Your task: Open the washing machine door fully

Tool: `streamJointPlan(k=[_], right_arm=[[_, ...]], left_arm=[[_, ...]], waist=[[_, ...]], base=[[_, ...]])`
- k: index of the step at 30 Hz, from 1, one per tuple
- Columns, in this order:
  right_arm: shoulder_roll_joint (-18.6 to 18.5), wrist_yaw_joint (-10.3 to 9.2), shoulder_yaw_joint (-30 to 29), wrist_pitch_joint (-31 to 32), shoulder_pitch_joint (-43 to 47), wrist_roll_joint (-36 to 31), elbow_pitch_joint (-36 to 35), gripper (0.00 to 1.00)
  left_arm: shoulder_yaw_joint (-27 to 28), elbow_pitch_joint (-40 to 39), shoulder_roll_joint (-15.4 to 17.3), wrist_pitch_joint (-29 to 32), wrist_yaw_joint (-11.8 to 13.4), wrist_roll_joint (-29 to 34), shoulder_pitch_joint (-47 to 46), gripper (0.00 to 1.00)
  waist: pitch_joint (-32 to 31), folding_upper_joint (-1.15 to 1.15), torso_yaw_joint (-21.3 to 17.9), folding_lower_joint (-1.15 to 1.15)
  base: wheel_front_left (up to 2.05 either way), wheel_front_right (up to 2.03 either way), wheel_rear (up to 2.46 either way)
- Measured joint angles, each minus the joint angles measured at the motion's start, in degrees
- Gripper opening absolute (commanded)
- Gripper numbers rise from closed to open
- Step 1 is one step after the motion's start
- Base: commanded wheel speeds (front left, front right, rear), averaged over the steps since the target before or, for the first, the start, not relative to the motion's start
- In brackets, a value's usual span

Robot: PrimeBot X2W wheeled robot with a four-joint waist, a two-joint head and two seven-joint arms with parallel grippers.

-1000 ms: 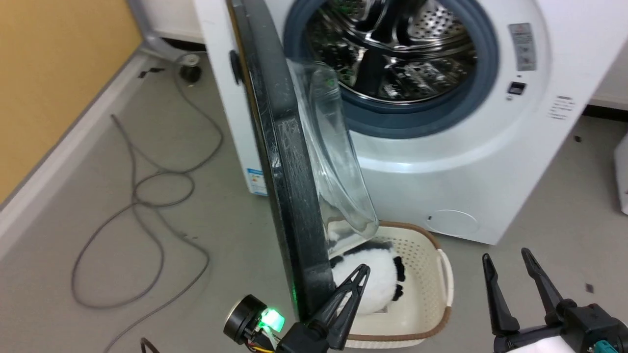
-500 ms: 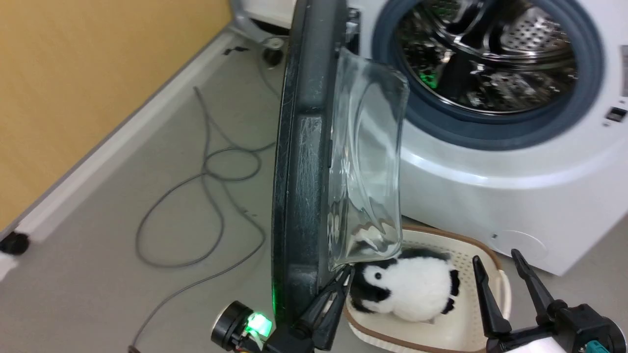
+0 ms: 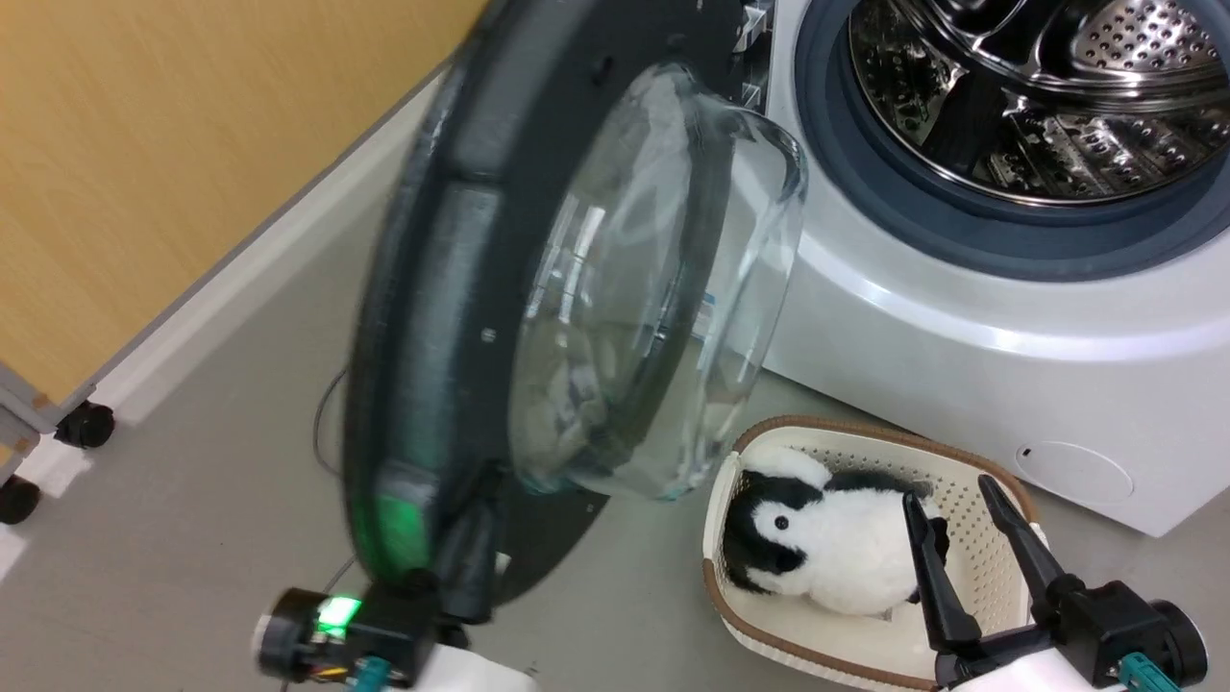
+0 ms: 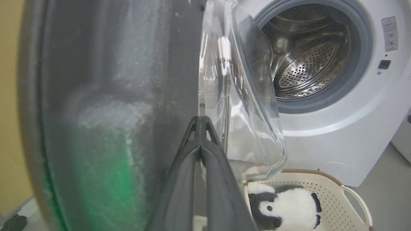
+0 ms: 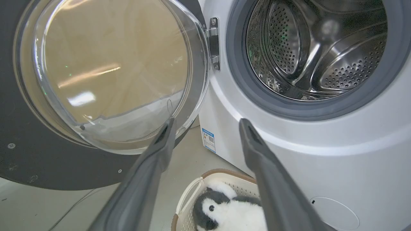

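1. One washing machine door (image 3: pixel 432 288) is standing swung wide of the drum mouth, to the left of the washing machine (image 3: pixel 961 365). Its matte black inner side and bulging glass bowl (image 3: pixel 625 288) are facing the head camera, and its outline is blurring.
2. Its metal hinge (image 5: pixel 214 45) is joining it to the white cabinet, just beside the grey gasket (image 3: pixel 961 240).
3. Left gripper (image 4: pixel 199 122), fingers pressed together, is lying along the door's lower inner face beside the bowl; contact cannot be told.
4. Right gripper (image 3: pixel 949 495), fingers spread and empty, is hovering above the basket (image 3: pixel 817 428).
5. A black-and-white plush toy (image 3: pixel 826 567) is lying in that basket, on the floor (image 3: pixel 192 538) before the machine.
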Motion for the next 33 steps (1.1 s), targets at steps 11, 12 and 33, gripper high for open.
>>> streamJointPlan(k=[11, 12, 33], right_arm=[[0.08, 0.00, -0.90, -0.01, -1.18, -2.12, 0.09, 1.00], [0.09, 0.00, -0.83, 0.00, -1.29, -2.35, 0.11, 1.00], [-0.76, 0.00, -0.81, 0.00, -5.59, -3.27, 0.81, 1.00]], left_arm=[[14.48, 5.91, -0.71, 0.01, -0.73, -4.12, -4.42, 0.00], [15.83, 6.70, -0.85, 0.01, -0.80, -4.17, -5.33, 0.00], [39.38, 21.53, -0.14, 0.02, -6.34, -2.99, -21.04, 0.00]], waist=[[3.59, 0.00, 0.26, 0.00], [4.01, 0.00, 0.26, 0.00], [10.98, 0.00, -4.83, 0.00]], base=[[0.00, 0.00, 0.00], [0.00, 0.00, 0.00], [0.00, 0.00, 0.00]])
